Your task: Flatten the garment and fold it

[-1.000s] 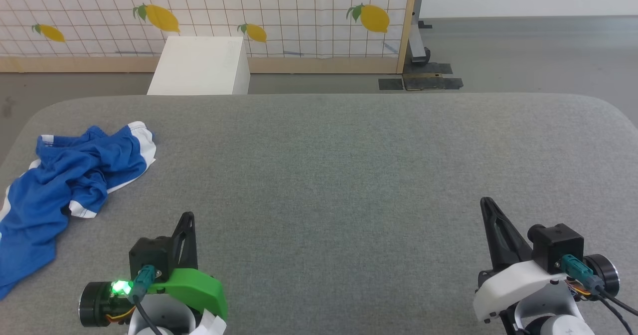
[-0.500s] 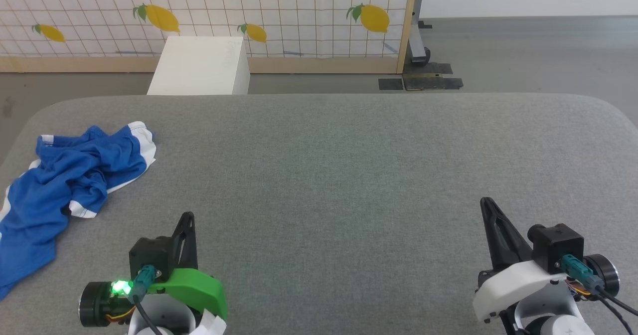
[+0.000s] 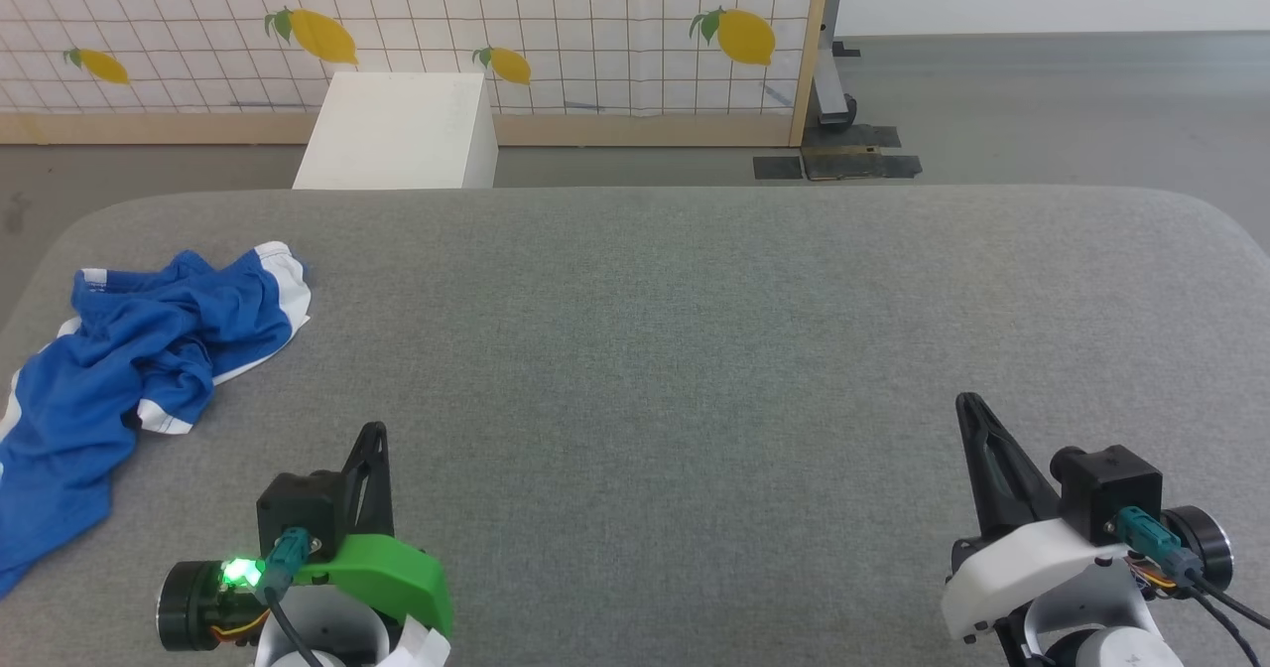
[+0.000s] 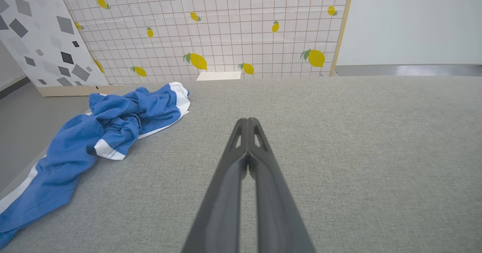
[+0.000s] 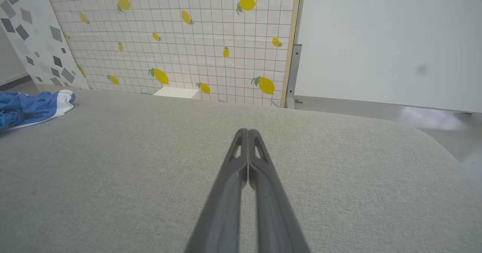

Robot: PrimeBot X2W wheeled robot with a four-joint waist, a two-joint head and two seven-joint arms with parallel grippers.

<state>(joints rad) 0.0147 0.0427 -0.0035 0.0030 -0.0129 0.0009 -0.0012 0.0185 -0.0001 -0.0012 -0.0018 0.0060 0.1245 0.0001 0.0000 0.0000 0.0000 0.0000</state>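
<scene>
At the far left the garment (image 3: 129,369) lies in a crumpled blue heap, white trim showing here and there. It sits on the left part of the grey desk (image 3: 645,330), and its near end seems to spill over that side's edge. To the right of it, at the near edge and clear of the cloth, the left gripper (image 3: 374,433) points forward over bare desk, its two dark fingers pressed together with nothing between them. Beyond the desk a white box (image 3: 402,131) stands on the floor in front of a lemon-patterned panel (image 3: 556,32). Far to the right, well apart from everything else, the right gripper (image 3: 964,401) waits in the same way, fingers closed tight and empty. As for what has just changed, I can see nothing. Over the last second the folds of the cloth lie just as they did, and both arms sit in the same spots. To my eye that means the work has not begun, with no flattening or folding done. The left arm looks the likelier one to start. It would have to open its fingers, reach over to the heap and probably draw it toward the middle, where both arms can spread it.
</scene>
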